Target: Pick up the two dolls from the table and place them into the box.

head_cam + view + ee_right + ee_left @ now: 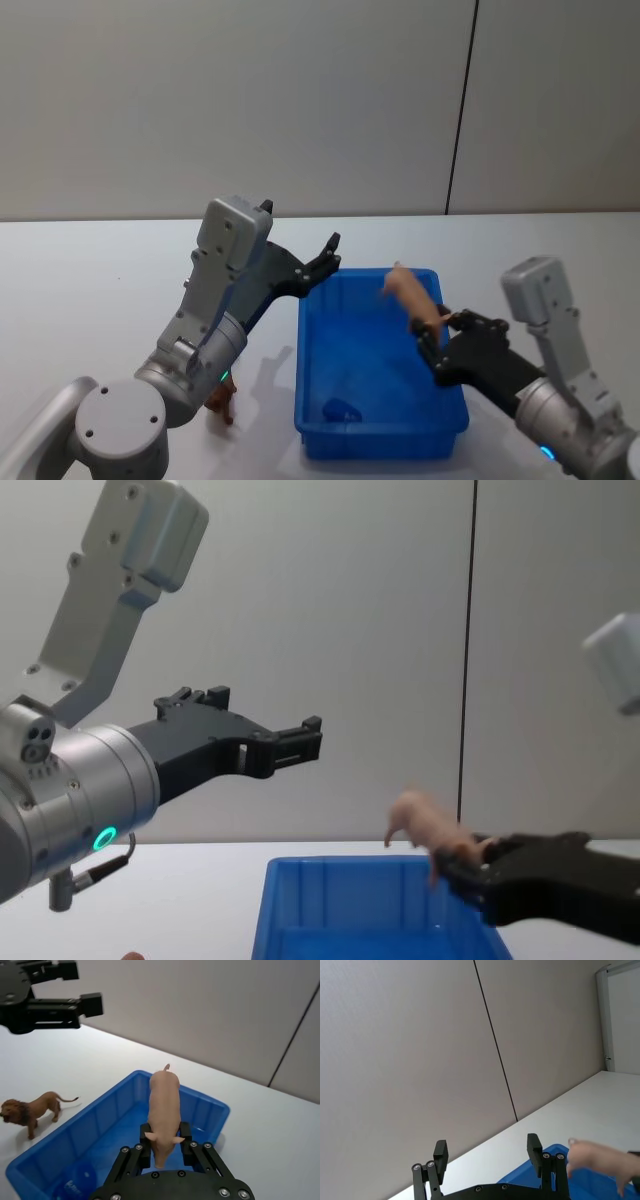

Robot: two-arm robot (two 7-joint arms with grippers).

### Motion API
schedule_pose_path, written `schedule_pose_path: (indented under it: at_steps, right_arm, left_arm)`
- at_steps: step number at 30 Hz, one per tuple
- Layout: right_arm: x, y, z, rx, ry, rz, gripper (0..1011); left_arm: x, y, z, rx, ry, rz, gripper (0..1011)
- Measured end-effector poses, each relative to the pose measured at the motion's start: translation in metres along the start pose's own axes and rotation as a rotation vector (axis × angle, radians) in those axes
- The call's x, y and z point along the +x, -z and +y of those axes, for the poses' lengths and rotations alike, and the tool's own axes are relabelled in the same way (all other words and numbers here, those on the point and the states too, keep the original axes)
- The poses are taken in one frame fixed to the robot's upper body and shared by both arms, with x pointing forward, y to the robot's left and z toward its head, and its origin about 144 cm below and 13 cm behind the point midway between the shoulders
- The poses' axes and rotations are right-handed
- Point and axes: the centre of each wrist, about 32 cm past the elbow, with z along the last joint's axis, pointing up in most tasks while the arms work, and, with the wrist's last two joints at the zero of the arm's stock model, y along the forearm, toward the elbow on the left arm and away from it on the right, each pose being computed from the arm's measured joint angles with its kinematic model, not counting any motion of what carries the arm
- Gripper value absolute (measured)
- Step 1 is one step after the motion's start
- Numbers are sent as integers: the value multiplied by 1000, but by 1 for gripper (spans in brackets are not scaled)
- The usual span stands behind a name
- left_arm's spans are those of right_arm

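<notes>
Lion doll is standing on the white surface just left of the blue box, by its near-left corner, close to the robot's body. Box has a dark blue round thing inside at the near end. R gripper is over the box's right side w/ fingers clamped on the pink pig doll, pig up in the air above the rim, snout toward the gripper. L gripper sits higher, abt over the far-left corner, fingers spread wide.
</notes>
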Motion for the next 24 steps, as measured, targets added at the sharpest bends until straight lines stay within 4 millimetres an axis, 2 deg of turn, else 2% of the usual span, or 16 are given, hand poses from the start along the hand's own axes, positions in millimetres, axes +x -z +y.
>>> schedule_pose_path:
  at_steps: [5,6,10,11,13,18,21,24]
  right_arm:
    - [-5,2,7,-25,-38,0,400]
    - [-6,2,8,-29,-40,0,458]
    - [-7,4,11,-46,-51,0,576]
    - [-8,5,12,-49,-52,0,641]
    - [-8,6,13,-53,-52,-1,684]
    - [-8,7,12,-45,-40,-6,848]
    - [-6,10,10,-42,-23,-10,899]
    - [-3,13,3,-31,6,-13,994]
  left_arm:
    - [0,0,0,0,0,0,1000]
    - [0,0,0,0,0,0,1000]
    - [0,0,0,0,0,0,1000]
    - [0,0,0,0,0,0,1000]
    - [0,0,0,0,0,0,1000]
    - [0,0,0,0,0,0,1000]
    - [0,0,0,0,0,0,1000]
    - [0,0,0,0,0,0,1000]
